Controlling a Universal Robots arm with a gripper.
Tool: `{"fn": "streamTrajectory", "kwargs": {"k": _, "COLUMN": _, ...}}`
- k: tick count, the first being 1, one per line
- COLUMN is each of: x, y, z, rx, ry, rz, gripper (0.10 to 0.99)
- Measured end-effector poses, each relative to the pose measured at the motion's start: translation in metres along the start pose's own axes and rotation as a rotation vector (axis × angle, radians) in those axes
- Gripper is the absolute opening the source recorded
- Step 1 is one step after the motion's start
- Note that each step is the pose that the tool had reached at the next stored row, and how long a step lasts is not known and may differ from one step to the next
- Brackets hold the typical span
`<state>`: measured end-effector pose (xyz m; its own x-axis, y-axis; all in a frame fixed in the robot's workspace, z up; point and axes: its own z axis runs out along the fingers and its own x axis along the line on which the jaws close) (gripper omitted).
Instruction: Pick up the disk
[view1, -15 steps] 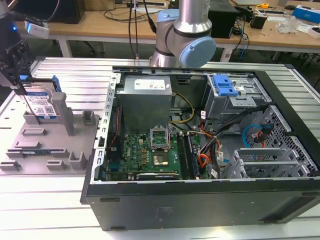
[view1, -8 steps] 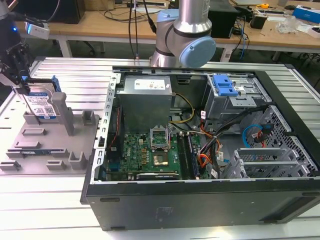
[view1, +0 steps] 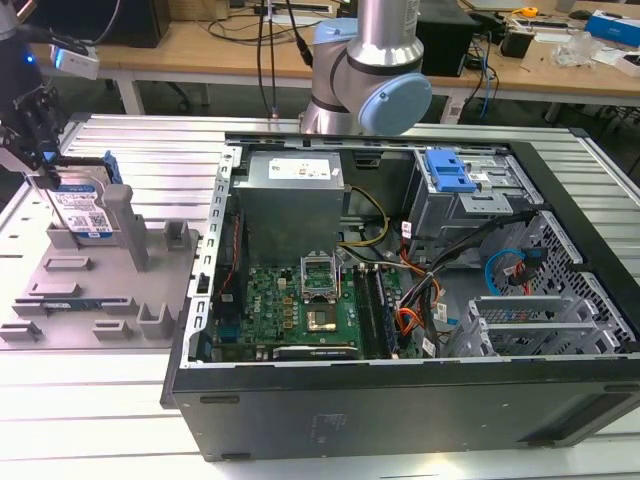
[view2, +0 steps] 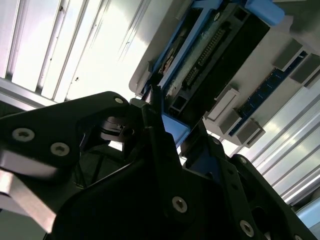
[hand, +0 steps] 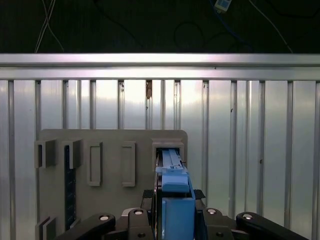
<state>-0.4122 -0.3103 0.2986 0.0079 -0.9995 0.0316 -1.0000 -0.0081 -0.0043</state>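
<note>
The disk (view1: 88, 210) stands on edge in a slot of the grey fixture plate (view1: 60, 330) at the exterior view's left. It is silver, with a white-and-blue label and blue side rails. My gripper (view1: 60, 215) comes down over it from above, one thin finger crossing the label. In the first wrist view the disk (hand: 172, 160) runs from its slot toward the camera, and the gripper (hand: 177, 197) has a black finger pressed on each side of the blue rail. In the second wrist view the gripper (view2: 165, 115) clasps the disk (view2: 210, 50) at its edge.
An open computer case (view1: 400, 400) fills the middle and right of the exterior view, with a blue caddy (view1: 447, 172) and a tall grey box (view1: 290, 200) inside. The arm's base (view1: 370, 80) stands behind it. The fixture plate (hand: 110, 137) holds other slots and a memory stick (hand: 69, 185).
</note>
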Motion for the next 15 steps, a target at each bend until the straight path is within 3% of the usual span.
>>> {"fn": "streamTrajectory", "kwargs": {"k": 4, "x": 0.0, "y": 0.0, "z": 0.0003, "rx": 0.0, "ry": 0.0001, "rz": 0.0, "gripper": 0.365}}
{"fn": "streamTrajectory", "kwargs": {"k": 15, "x": 0.0001, "y": 0.0, "z": -0.0003, "rx": 0.0, "ry": -0.0034, "rz": 0.0, "gripper": 0.365}}
